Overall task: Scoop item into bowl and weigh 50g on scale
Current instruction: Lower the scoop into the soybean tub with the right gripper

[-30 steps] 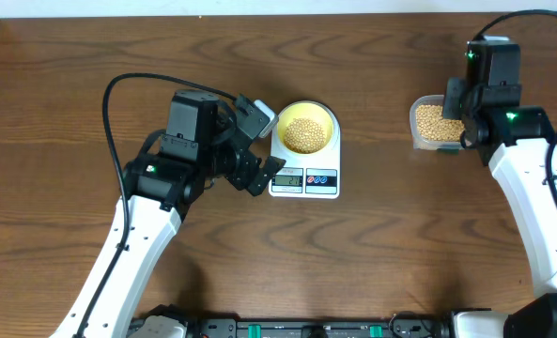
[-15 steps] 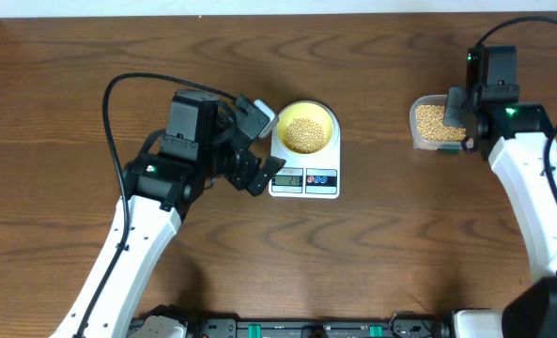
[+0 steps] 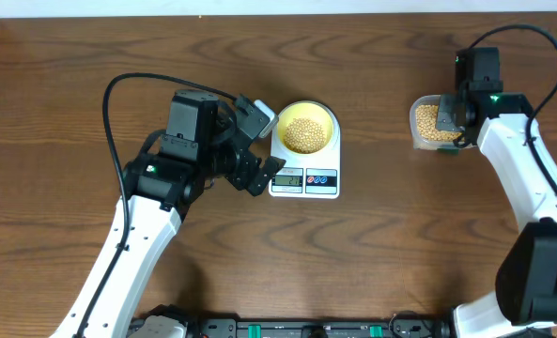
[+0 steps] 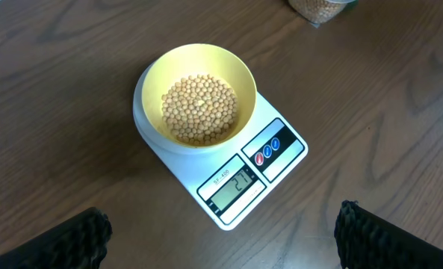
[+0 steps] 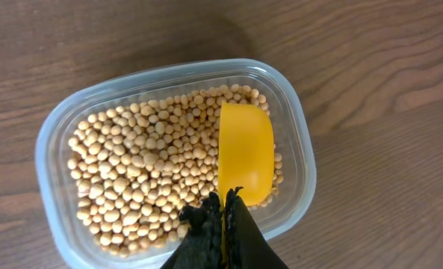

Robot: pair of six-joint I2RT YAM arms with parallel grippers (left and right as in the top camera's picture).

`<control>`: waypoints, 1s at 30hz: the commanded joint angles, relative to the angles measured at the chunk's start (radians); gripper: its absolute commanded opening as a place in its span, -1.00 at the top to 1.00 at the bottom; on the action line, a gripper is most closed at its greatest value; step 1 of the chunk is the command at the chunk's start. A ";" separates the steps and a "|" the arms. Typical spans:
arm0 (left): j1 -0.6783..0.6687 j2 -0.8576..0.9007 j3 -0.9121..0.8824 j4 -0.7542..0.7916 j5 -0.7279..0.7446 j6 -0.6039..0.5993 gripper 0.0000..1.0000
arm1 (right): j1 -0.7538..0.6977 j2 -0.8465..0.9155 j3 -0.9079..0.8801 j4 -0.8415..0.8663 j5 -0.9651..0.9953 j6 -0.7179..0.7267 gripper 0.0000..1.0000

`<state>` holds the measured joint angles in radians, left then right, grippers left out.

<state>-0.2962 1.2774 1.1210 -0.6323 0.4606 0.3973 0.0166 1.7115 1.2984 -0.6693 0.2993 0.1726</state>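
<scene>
A pale-yellow bowl (image 3: 306,129) holding tan beans (image 3: 304,134) sits on the white scale (image 3: 305,175); both also show in the left wrist view, the bowl (image 4: 199,104) and the scale (image 4: 243,179), whose display is lit. My left gripper (image 3: 257,155) is open and empty just left of the scale, its fingers (image 4: 72,240) at the bottom corners of the wrist view. My right gripper (image 5: 225,205) is shut on the handle of a bright yellow scoop (image 5: 245,152), which lies empty on the beans (image 5: 146,172) in the clear tub (image 5: 57,142).
The clear tub (image 3: 426,123) stands on the wooden table at the far right, about a hand's width right of the scale. A black cable (image 3: 128,84) loops over the left arm.
My right arm has turned and shifted a little over the tub, with the scoop coming down onto the beans. The left arm, bowl and scale have not moved.
</scene>
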 commanded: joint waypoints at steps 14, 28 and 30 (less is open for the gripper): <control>0.003 -0.004 -0.005 -0.004 -0.009 0.013 -0.95 | -0.053 0.041 -0.004 0.003 -0.190 -0.100 0.98; 0.003 -0.004 -0.005 -0.004 -0.009 0.013 -0.96 | -0.058 0.041 -0.033 0.006 -0.322 -0.197 0.98; 0.003 -0.004 -0.005 -0.004 -0.009 0.013 -0.96 | -0.062 0.041 -0.033 0.006 -0.323 -0.199 0.98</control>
<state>-0.2962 1.2774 1.1210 -0.6319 0.4606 0.3973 -0.0380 1.7405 1.2739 -0.6609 0.0353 -0.0013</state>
